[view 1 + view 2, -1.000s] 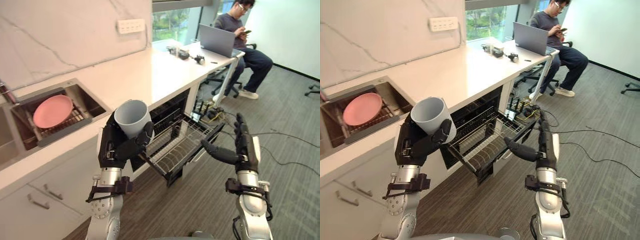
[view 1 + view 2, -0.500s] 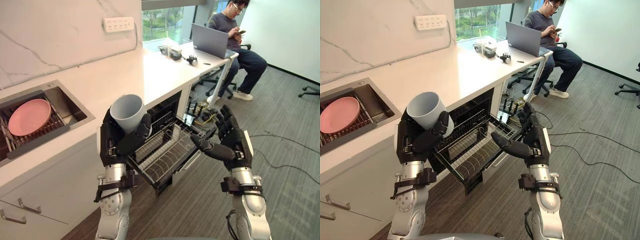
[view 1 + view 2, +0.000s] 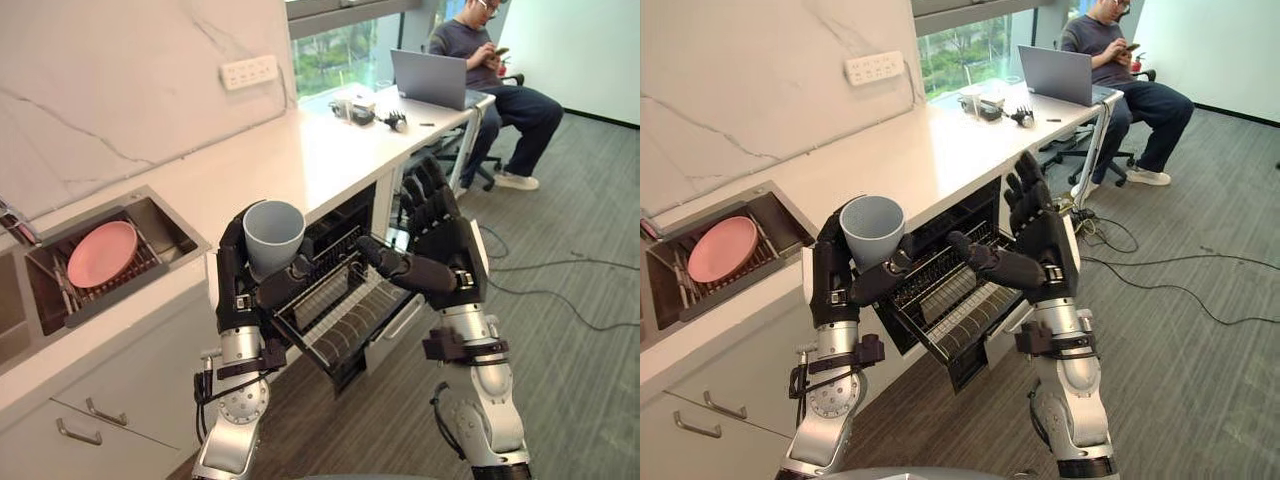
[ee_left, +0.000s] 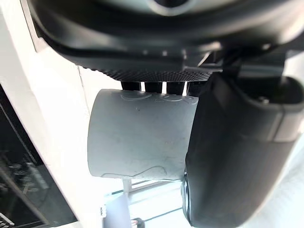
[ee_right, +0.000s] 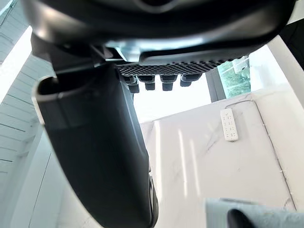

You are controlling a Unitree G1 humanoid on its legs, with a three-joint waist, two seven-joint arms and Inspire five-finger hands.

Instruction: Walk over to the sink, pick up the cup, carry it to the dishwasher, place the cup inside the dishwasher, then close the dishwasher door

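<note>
My left hand (image 3: 243,285) is shut on a pale grey-blue cup (image 3: 273,235), held upright at chest height, mouth up; the left wrist view shows the cup (image 4: 140,135) between thumb and fingers. Just beyond the cup, the dishwasher (image 3: 345,225) under the white counter stands open, its wire rack (image 3: 350,305) pulled out over the lowered door. My right hand (image 3: 438,245) is open with fingers straight, raised above the rack's right side, thumb pointing toward the cup. The sink (image 3: 150,225) lies at the left.
A pink plate (image 3: 100,252) rests on a rack in the sink. White cabinets with drawers (image 3: 90,410) stand below it. A person sits with a laptop (image 3: 432,78) at the counter's far end. Cables (image 3: 560,290) trail over the grey floor to the right.
The camera has shifted. My right hand has risen and moved left, closer to the cup above the rack. The cup stays held upright in my left hand.
</note>
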